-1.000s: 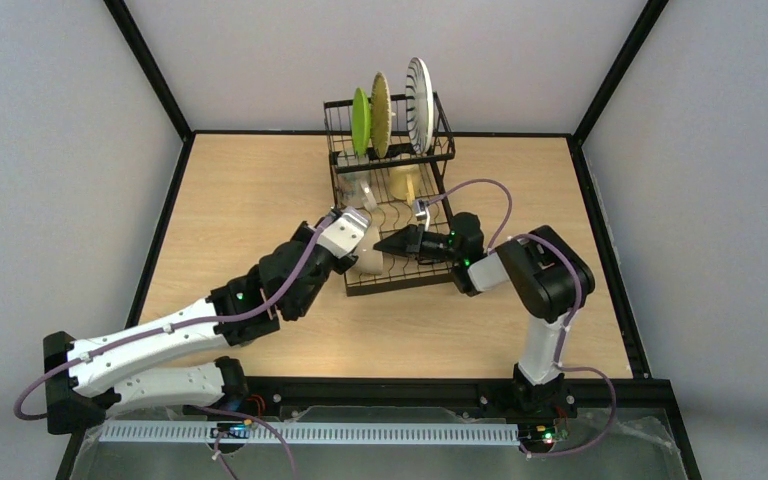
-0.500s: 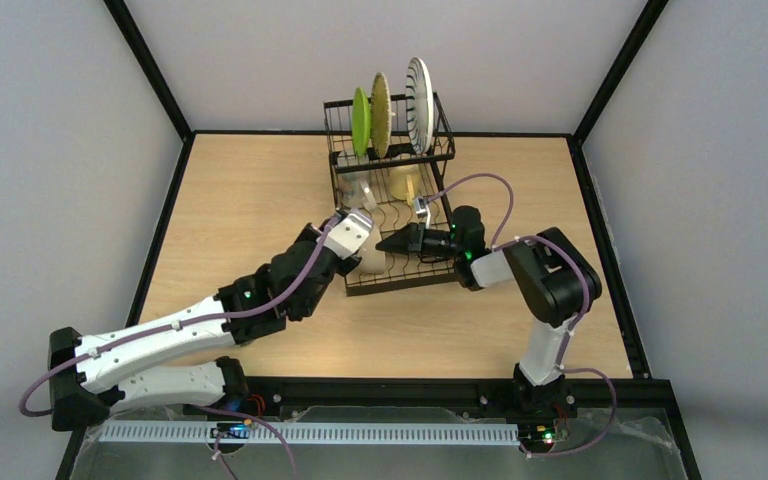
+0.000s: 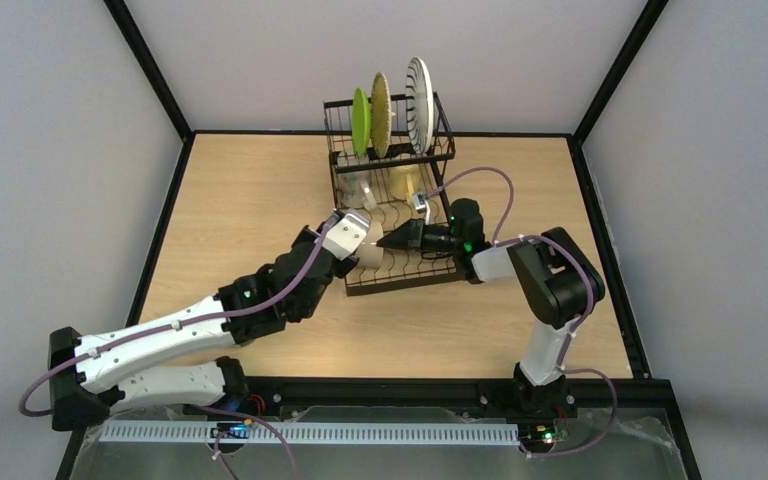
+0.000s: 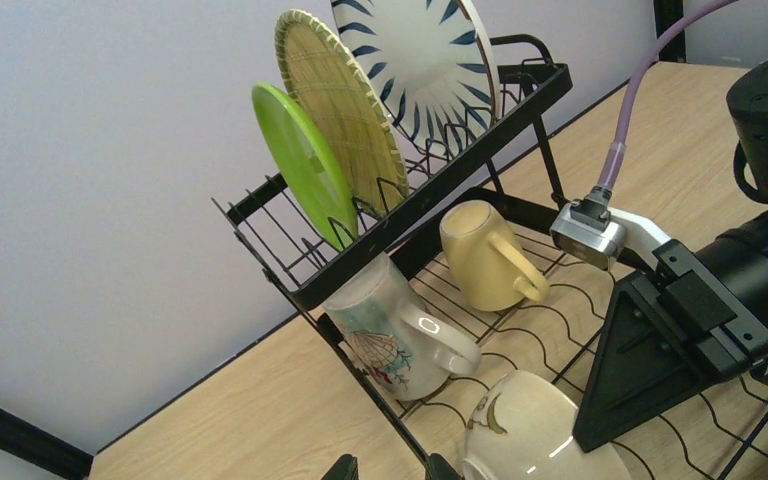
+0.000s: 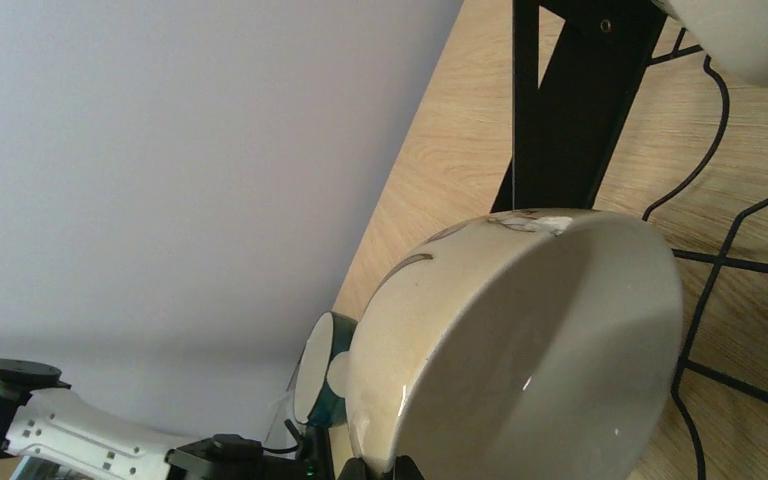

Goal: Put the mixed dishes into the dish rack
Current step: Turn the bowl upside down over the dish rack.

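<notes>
The black dish rack (image 3: 400,284) stands at the table's back centre. Its raised tier holds the green plate (image 3: 360,120), woven bamboo plate (image 3: 380,112) and blue-striped plate (image 3: 419,103), all on edge. On the lower tray lie the pale yellow mug (image 4: 480,255) and a frosted shell-pattern mug (image 4: 390,335). My right gripper (image 5: 378,468) is shut on the rim of a cream bowl (image 5: 520,340), tilted on the tray's front left. My left gripper (image 4: 390,468) is open beside the bowl, its tips either side of the rack's edge wire. The blue-patterned bowl is out of view.
The rack's black corner post (image 5: 570,110) stands just behind the bowl. Both wrists crowd the rack's front left corner (image 3: 352,288). Black frame rails (image 3: 160,100) and grey walls bound the wooden table (image 3: 250,190).
My right gripper has shifted slightly back with the bowl, which now sits a little further into the tray. My left wrist has moved only slightly.
</notes>
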You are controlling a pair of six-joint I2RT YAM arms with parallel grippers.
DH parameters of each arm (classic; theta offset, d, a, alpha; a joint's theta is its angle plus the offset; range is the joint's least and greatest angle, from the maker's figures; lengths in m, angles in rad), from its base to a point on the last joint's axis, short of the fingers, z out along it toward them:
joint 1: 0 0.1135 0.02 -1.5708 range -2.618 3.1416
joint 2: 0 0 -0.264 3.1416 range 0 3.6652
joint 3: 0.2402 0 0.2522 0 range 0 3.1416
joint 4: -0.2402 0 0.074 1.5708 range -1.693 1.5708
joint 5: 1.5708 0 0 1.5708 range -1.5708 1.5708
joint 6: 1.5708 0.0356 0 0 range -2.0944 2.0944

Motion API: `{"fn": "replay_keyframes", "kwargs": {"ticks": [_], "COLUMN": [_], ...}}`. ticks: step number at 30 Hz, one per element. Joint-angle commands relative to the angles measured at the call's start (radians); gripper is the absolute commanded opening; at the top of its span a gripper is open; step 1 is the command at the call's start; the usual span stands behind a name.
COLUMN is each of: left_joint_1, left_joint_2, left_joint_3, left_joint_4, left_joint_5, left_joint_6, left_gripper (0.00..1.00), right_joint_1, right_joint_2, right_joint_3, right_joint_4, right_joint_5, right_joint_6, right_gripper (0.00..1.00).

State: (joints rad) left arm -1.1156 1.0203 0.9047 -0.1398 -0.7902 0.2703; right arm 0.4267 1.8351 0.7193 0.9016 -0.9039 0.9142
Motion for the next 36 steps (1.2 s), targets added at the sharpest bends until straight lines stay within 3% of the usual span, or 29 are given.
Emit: {"fn": "replay_keyframes", "kwargs": {"ticks": [1, 20, 36], "left_joint_1": [0.007, 0.007, 0.007], "left_joint_2": [-0.002, -0.026, -0.055], "left_joint_3": [0.04, 0.021, -0.02], "left_joint_4": [-0.026, -0.041, -0.099], "left_joint_5": [-0.012, -0.009, -0.011], "left_joint_6": [-0.02, -0.014, -0.091], "left_gripper": [0.36, 0.36, 0.36], "right_joint_1": [-0.003, -0.003, -0.003], "right_joint_2": [0.066, -0.004, -0.071], "right_joint_3": [-0.008, -0.058, -0.11], "right_joint_4": [-0.189, -0.246, -0.283], "right_joint_5": [0.065, 0.081, 0.093], "right_joint_6": [-0.049, -0.084, -0.105], "right_gripper": [0.0, 0.0, 0.0]}}
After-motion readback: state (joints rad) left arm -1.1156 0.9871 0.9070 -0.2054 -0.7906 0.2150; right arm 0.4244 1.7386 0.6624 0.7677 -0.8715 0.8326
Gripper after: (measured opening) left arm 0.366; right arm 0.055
